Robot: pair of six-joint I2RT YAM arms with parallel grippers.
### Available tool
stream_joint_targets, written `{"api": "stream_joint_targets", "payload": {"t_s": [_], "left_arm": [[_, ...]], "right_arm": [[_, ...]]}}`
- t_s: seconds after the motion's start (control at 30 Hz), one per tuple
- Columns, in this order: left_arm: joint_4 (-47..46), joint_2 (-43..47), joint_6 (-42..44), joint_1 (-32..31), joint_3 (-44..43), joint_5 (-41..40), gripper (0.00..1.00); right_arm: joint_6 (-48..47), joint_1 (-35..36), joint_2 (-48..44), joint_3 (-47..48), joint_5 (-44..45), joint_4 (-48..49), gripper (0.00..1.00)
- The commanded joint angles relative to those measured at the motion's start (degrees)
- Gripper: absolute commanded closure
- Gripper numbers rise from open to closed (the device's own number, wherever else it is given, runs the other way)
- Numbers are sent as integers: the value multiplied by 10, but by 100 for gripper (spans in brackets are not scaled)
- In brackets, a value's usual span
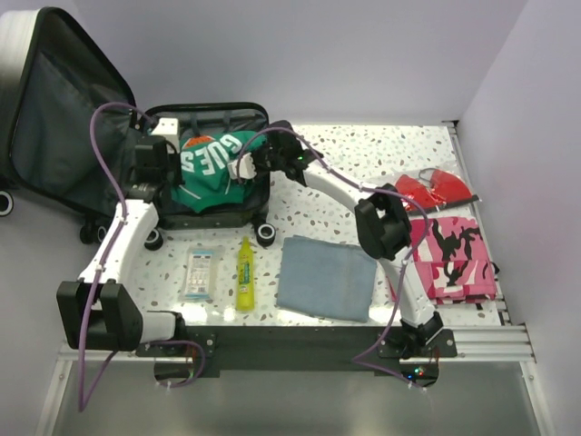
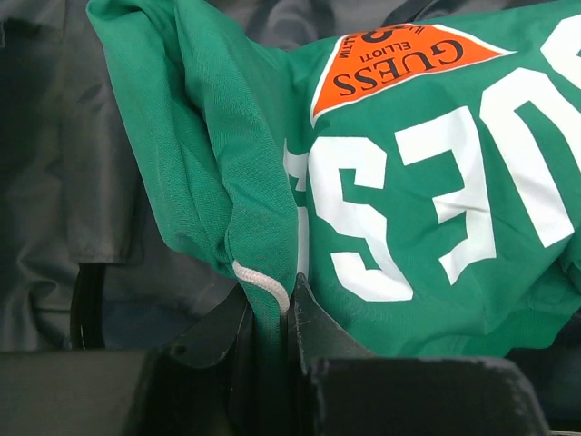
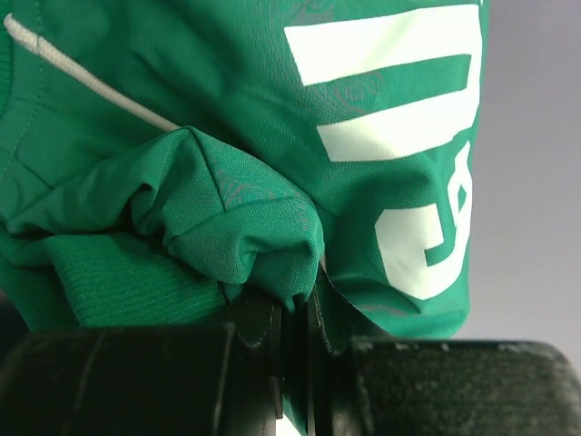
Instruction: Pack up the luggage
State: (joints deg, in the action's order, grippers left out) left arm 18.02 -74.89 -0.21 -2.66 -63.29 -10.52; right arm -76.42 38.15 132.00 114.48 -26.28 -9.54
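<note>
Arms reaching over open luggage (image 1: 56,109), left claw (image 2: 272,307) and right claw (image 3: 304,304) pinching green shirt (image 1: 211,165)

The left arm (image 1: 123,238) rises from the lower left of the frame and bends inward; the left gripper (image 2: 272,304) has its jaws pinched nearly closed on a fold of green shirt (image 2: 436,182). The right arm (image 1: 338,188) folds at the elbow and reaches left toward centre, the right gripper (image 3: 298,304) likewise clamped on that cloth
</note>
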Motion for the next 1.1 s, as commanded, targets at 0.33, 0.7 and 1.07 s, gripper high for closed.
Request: {"api": "stream_joint_targets", "payload": {"t_s": [0.33, 0.7, 1.07], "left_arm": [[-158, -68, 109, 59, 76, 69, 100], [-243, -134, 137, 88, 48, 137, 100], [-249, -193, 185, 115, -6, 134, 100]], "right_arm": [[-151, 5, 41, 8, -74, 1, 100], [-124, 7, 62, 11, 1, 61, 100], [-112, 15, -3, -39, -36, -13, 100]]}}
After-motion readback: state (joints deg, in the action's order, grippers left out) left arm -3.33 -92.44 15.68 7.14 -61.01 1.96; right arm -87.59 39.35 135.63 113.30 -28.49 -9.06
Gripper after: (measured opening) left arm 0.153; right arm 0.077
